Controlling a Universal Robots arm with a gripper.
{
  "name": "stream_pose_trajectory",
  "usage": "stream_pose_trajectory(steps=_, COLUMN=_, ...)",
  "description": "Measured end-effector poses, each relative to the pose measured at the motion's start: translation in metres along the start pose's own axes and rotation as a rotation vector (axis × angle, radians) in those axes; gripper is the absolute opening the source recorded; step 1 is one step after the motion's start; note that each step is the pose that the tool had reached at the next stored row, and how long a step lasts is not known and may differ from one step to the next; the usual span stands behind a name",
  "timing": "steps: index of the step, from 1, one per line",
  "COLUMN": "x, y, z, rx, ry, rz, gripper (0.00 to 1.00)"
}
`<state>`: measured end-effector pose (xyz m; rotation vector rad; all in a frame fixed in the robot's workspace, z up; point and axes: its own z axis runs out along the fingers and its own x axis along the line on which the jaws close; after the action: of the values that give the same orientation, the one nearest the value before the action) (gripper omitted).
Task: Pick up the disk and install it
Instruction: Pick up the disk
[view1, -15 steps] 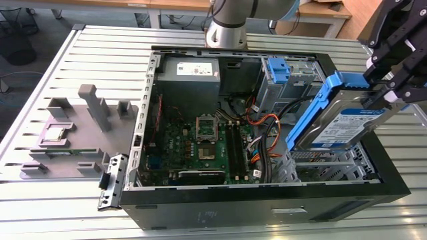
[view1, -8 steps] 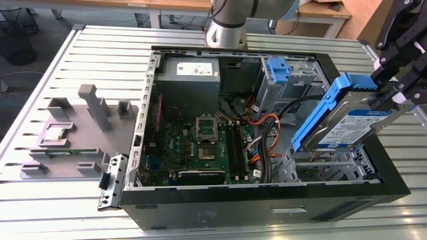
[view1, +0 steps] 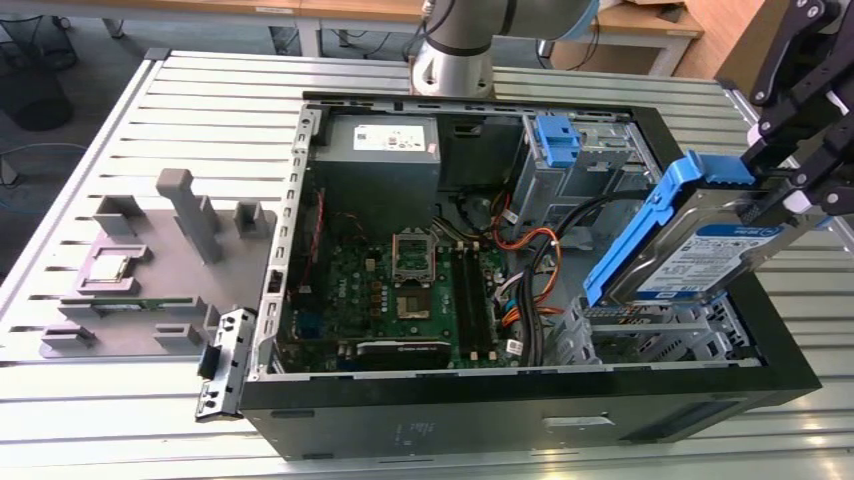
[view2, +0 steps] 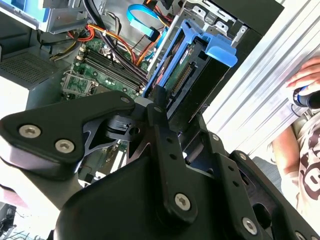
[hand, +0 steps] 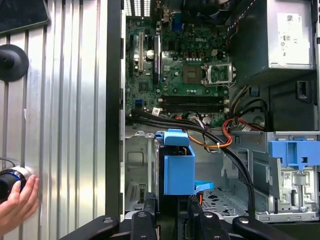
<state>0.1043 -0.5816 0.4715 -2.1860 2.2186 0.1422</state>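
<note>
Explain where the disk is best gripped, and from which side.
Probably across its two broad flat faces, at one short end, coming from above. The disk is a thin slab, so these parallel faces suit a pinch, and the blue carrier rails stay free. The gripper is shut on it this way, holding it tilted above the open computer case.
</note>
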Motion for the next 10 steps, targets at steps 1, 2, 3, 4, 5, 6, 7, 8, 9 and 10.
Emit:
stream_pose_trajectory(steps=1, x=0.0, y=0.0, z=0.0001, rx=0.0, ry=-0.0001, rz=0.0, gripper=0.35)
stream_pose_trajectory(steps=2, x=0.0, y=0.0, z=0.0002, rx=0.0, ry=-0.0002, rz=0.0, gripper=0.35)
stream_pose_trajectory(steps=3, x=0.0, y=0.0, z=0.0002, rx=0.0, ry=-0.0002, rz=0.0, gripper=0.35)
stream_pose_trajectory(steps=4, x=0.0, y=0.0, z=0.0002, rx=0.0, ry=-0.0002, rz=0.0, gripper=0.35)
stream_pose_trajectory(steps=5, x=0.0, y=0.0, z=0.0002, rx=0.0, ry=-0.0002, rz=0.0, gripper=0.35)
stream_pose_trajectory(steps=6, x=0.0, y=0.0, z=0.0001, rx=0.0, ry=-0.0002, rz=0.0, gripper=0.35)
stream_pose_trajectory(steps=7, x=0.0, y=0.0, z=0.0002, rx=0.0, ry=-0.0003, rz=0.0, gripper=0.35)
stream_pose_trajectory(steps=8, x=0.0, y=0.0, z=0.0003, rx=0.0, ry=-0.0004, rz=0.0, gripper=0.35)
stream_pose_trajectory(steps=9, x=0.0001, y=-0.0001, z=0.0008, rx=0.0, ry=-0.0004, rz=0.0, gripper=0.35)
stream_pose_trajectory(steps=10, x=0.0001, y=-0.0001, z=0.0012, rx=0.0, ry=0.0, rz=0.0, gripper=0.35)
